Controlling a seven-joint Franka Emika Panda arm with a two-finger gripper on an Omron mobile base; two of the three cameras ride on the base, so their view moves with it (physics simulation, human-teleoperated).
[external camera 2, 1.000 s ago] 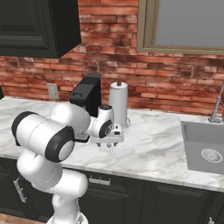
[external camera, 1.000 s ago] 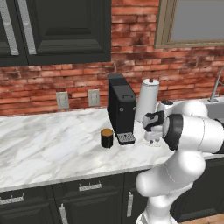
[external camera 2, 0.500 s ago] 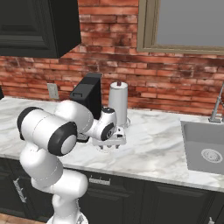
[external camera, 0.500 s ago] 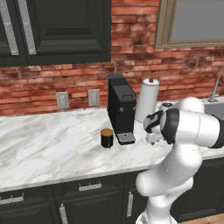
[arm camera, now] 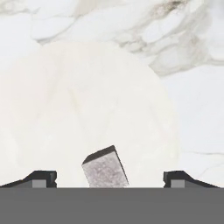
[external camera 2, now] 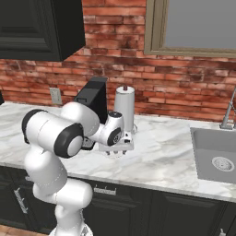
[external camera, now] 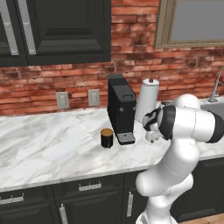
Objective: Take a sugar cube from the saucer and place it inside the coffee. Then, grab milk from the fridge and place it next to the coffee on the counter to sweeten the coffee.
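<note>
Arm is arched slightly higher over the counter (external camera: 52,148) than a second ago, wrist hunched beside the coffee machine (external camera: 121,109); approach for the pick looks nearly done. Saucer (arm camera: 65,96) lies directly under the gripper (arm camera: 109,178). Jaws spread, holding nothing; sugar cube (arm camera: 105,168) sits between them, untouched. Coffee (external camera: 106,138) stands well apart.

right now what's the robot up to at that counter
The arm is bent low over the counter, with its gripper right above the saucer. The jaws stand open on either side of the sugar cube, which lies on the saucer and is not gripped yet. The coffee waits to the left, beside the coffee machine, with nothing dropped in that can be seen.
</note>
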